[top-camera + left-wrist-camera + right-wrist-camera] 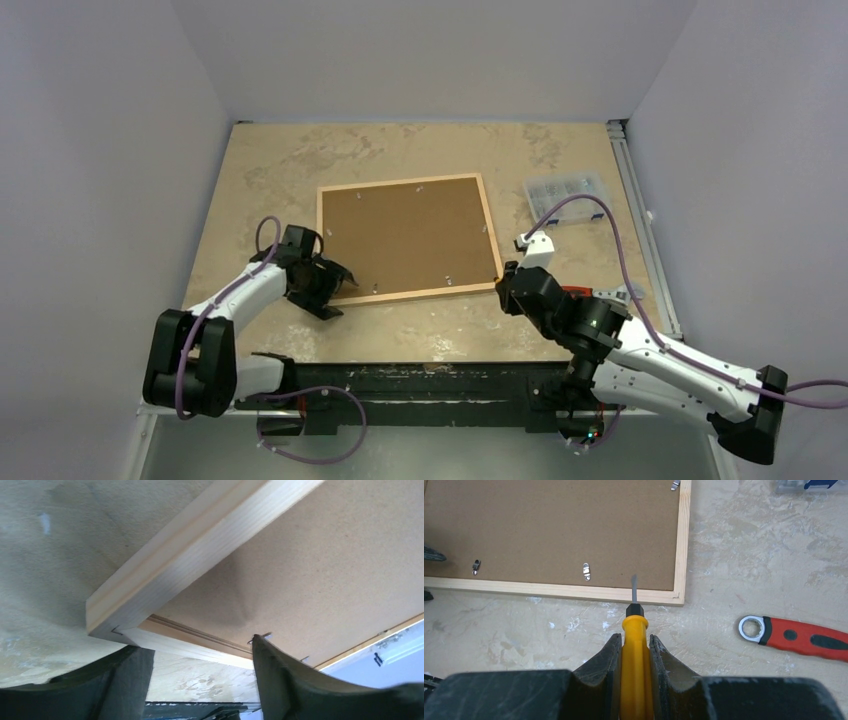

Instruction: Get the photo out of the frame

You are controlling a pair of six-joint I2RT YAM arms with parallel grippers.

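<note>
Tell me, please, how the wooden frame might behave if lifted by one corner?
Probably stiff: the frame has wooden rails around a flat backing board. Likely light, as the rails look thin. Held by one corner, it may swing.

**Covered, cropped and too small to read**

The backing board (405,235) covers the whole opening of the frame (489,225), so whatever lies beneath it is hidden. In the right wrist view the frame runs off the top and left edges, the red-handled wrench (804,639) is cut at the right, and the lower handle of the screwdriver (634,630) is buried between the right jaws. The left wrist view shows only one frame corner, with the left jaws cropped at the bottom. From above, the clear box (565,190) at upper right holds contents too small to tell.
</note>
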